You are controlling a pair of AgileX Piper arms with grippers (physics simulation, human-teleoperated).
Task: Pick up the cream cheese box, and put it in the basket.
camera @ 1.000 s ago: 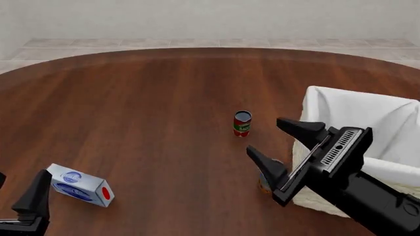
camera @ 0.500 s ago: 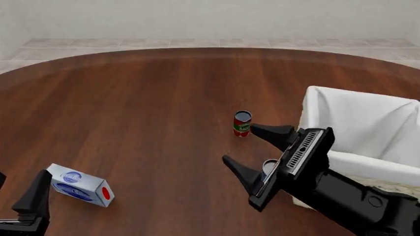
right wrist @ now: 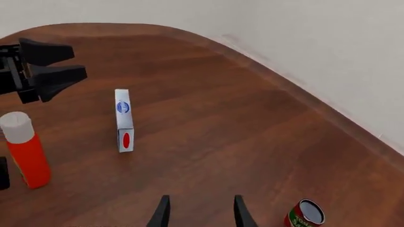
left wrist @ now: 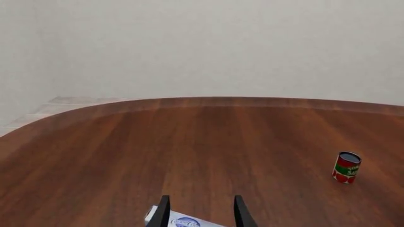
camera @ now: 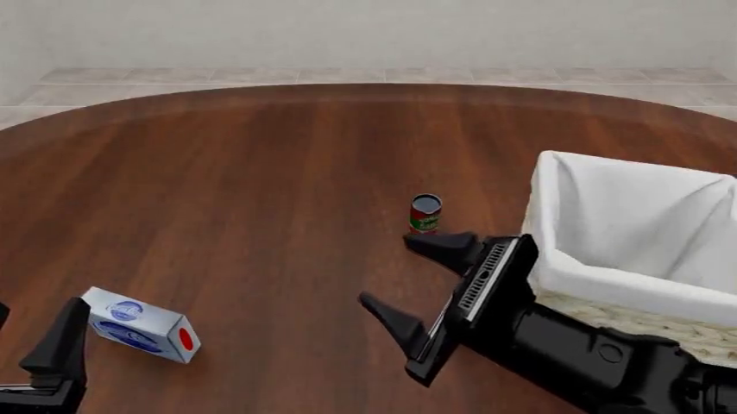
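Note:
The cream cheese box (camera: 141,326), pale blue-white with blue ovals and a red dot on its end, lies on the table at the near left. My left gripper (camera: 38,309) stands open just left of it, not touching. In the left wrist view the box (left wrist: 183,221) peeks up between the open left gripper (left wrist: 200,204) fingers. My right gripper (camera: 388,271) hangs open over mid-table, well right of the box and beside the basket (camera: 645,323). In the right wrist view the box (right wrist: 124,120) lies far ahead of the open right gripper (right wrist: 200,204).
A red-and-green can (camera: 425,214) stands just beyond the right gripper, also seen as the can (left wrist: 346,167) and the can (right wrist: 304,213). An orange-red bottle (right wrist: 25,150) with a white cap stands near the box. The left gripper (right wrist: 44,71) shows in the right wrist view.
My right gripper has swung left and toward the near edge, away from the basket's front and out over the middle of the table. The left gripper and the box have not moved.

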